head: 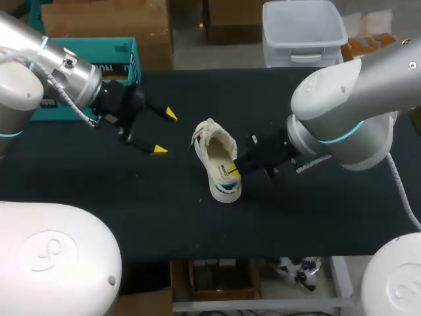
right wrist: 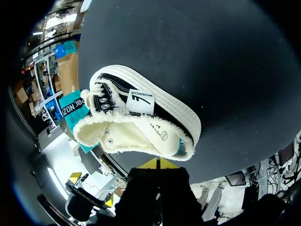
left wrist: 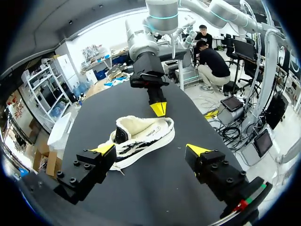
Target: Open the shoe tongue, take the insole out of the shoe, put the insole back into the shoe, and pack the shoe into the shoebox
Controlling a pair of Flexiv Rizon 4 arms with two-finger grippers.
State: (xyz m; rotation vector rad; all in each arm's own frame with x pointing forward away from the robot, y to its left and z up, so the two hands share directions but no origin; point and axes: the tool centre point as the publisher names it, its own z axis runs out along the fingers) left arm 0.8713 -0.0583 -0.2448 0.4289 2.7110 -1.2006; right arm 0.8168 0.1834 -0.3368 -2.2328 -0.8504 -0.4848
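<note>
the white canvas low shoe with black side panels and cream fleece lining (head: 220, 160) lies near the middle of the black table top (head: 316, 217). it stands upright on its sole, so that its opening faces up. i think this pose is wanted, because the inside is then easy to reach from above.

the right gripper (head: 231, 172) is at about 4 o'clock from the shoe. its yellow tips are pressed together at the heel end of the shoe's opening. i see no cloth between them, so it does not seem to pinch the shoe.

the left gripper hangs at about 9 o'clock from the shoe, near it but apart. its two fingers are spread wide with nothing between them, probably ready for the tongue or the lining edge.

the pale insole (right wrist: 159, 134) appears to lie inside the shoe, so the task looks early. the teal cardboard shoebox (head: 122, 52) waits at about 10 o'clock, well apart, partly behind the left arm.
</note>
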